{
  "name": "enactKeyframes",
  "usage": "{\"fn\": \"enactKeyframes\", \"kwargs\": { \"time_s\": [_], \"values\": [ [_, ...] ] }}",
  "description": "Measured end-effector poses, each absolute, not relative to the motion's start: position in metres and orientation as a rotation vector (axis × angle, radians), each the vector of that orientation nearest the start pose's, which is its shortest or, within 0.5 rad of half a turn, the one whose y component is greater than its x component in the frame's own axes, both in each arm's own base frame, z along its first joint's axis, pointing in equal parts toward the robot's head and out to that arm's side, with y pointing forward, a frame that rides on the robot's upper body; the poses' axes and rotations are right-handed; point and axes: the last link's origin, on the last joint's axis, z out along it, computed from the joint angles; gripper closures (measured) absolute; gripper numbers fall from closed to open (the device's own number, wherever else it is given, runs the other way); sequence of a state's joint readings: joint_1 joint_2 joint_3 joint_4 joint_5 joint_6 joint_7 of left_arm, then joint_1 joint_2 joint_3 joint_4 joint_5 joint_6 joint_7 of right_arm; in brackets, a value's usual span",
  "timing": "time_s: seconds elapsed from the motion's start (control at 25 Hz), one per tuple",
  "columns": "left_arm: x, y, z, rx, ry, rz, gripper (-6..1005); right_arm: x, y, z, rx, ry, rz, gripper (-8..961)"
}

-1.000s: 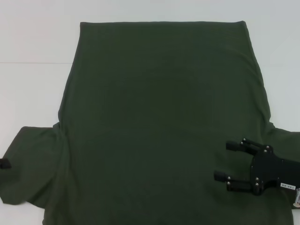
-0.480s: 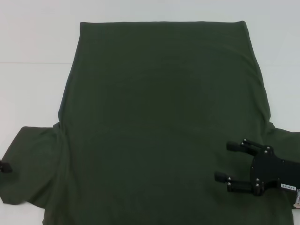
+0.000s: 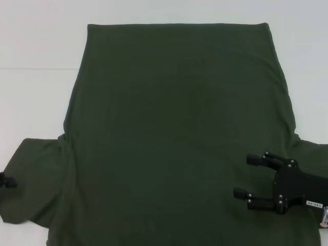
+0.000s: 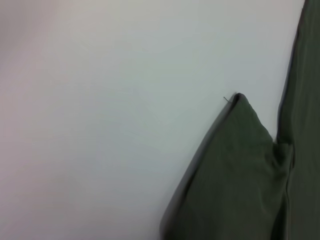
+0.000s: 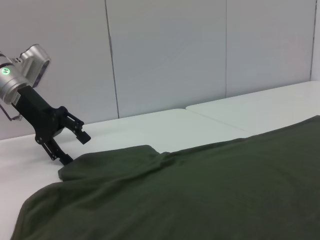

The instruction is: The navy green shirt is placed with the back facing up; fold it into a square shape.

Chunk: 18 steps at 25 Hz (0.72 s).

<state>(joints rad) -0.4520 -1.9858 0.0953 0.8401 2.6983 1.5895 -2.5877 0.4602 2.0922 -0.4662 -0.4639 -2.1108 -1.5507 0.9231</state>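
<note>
Navy green shirt (image 3: 174,133) spread flat on white desk (image 3: 36,46), back up. Left gripper (image 5: 75,145) at nine o'clock, fingers wide at sleeve edge; right gripper (image 3: 249,179) at four o'clock, fingers wide above cloth. Risk: grabbing one layer only, dragging the shirt askew.

Your head cam looks steeply down on the navy green shirt (image 3: 179,133), right end effector (image 3: 245,177) at lower right. Left wrist cam sits close over the surface (image 4: 100,100), catching the left sleeve. Right wrist cam is low, facing across the shirt to the left end effector (image 5: 75,145); all share that sleeve.
</note>
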Motion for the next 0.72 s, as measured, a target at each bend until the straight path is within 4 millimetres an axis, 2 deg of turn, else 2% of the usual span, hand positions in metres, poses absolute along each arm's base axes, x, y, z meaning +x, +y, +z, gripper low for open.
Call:
{"fn": "enactKeyframes", "kwargs": {
  "time_s": [0.72],
  "values": [
    [-0.388, 0.284, 0.09, 1.946, 2.863, 0.607, 164, 0.302, 0.288, -0.025, -2.649, 0.394, 0.706, 14]
  ]
}}
